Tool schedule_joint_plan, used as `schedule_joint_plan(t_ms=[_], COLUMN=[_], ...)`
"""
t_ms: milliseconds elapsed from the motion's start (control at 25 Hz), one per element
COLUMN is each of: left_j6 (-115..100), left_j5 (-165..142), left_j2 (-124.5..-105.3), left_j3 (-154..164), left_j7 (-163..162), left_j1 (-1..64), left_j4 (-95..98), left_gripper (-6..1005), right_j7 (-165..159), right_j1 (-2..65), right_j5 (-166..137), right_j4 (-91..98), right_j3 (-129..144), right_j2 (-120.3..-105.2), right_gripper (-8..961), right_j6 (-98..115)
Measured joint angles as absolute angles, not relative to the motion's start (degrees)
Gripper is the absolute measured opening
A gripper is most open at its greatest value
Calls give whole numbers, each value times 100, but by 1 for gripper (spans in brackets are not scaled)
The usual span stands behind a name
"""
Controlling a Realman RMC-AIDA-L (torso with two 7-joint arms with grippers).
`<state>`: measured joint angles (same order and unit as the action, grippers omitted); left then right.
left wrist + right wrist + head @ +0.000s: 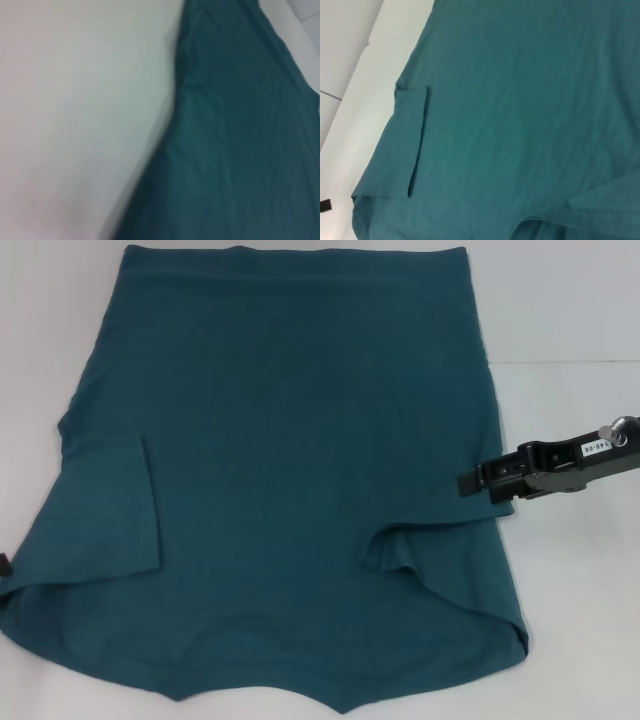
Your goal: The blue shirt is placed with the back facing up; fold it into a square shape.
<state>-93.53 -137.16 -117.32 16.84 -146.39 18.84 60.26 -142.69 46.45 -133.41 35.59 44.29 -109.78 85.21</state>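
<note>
The blue shirt (290, 440) lies flat on the white table with its plain side up, and it fills most of the head view. Both sleeves are folded inward onto the body, one (115, 510) at the left and one (440, 550) at the right. My right gripper (468, 483) reaches in from the right and its tip meets the shirt's right edge just above the folded sleeve. Only a small black tip of my left gripper (4, 565) shows at the picture's left border, beside the shirt's lower left edge. The right wrist view shows the shirt (520, 100) and the left gripper's tip (324, 205).
The white table (570, 310) is bare to the right of the shirt and in the far left corner (50, 300). The shirt's near edge shows just above the bottom of the head view. The left wrist view shows the table (75, 110) beside the shirt's edge (240, 140).
</note>
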Motion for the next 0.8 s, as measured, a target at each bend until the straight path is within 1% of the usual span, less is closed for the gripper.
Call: schedule_joint_plan(t_ms=[800], left_j6=[-8562], left_j5=[-14096], left_j2=[-11737], left_j3=[1707], left_j7=[-14809], left_j1=[1937], left_j4=[5414], left_gripper=[571], right_j7=[-14203], right_j1=[4514], right_j5=[-13342], right_j4=[3560], right_j3=[4351], right_j2=[-10978], right_gripper=[685], right_j6=[8487])
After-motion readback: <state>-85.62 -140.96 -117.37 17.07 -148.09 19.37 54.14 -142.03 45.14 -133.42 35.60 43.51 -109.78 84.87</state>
